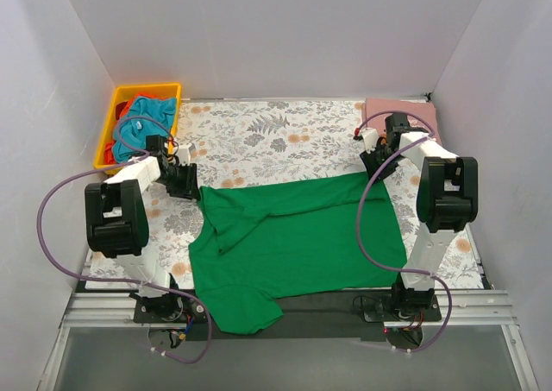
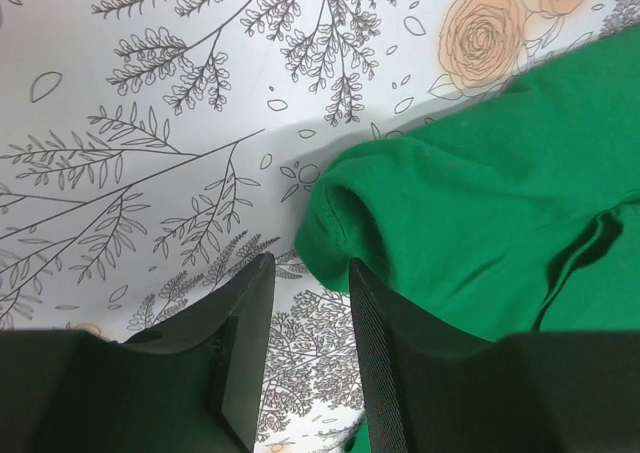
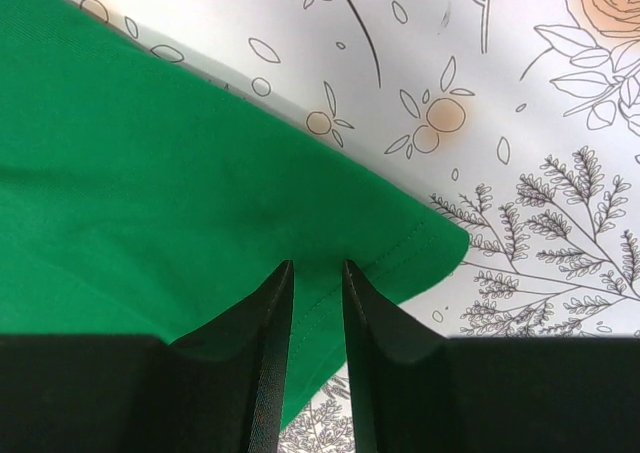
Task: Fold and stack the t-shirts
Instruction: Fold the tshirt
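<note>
Green t-shirt (image 1: 302, 236) on floral cover (image 1: 259, 132), left gripper (image 2: 308, 265) part-open at its edge, right gripper (image 3: 317, 266) narrow over corner

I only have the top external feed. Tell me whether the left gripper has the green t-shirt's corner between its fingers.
Observer: No. In the left wrist view the left gripper is open, and the floral table cover and a bit of the green shirt show in its gap. The green t-shirt has its rolled corner just past the fingertips.
Operator: Now report the right one.
Observer: The right wrist view shows the right gripper narrowly open over the shirt's hemmed corner. Flat green cloth is visible in the gap, and none of it is bunched.
</note>
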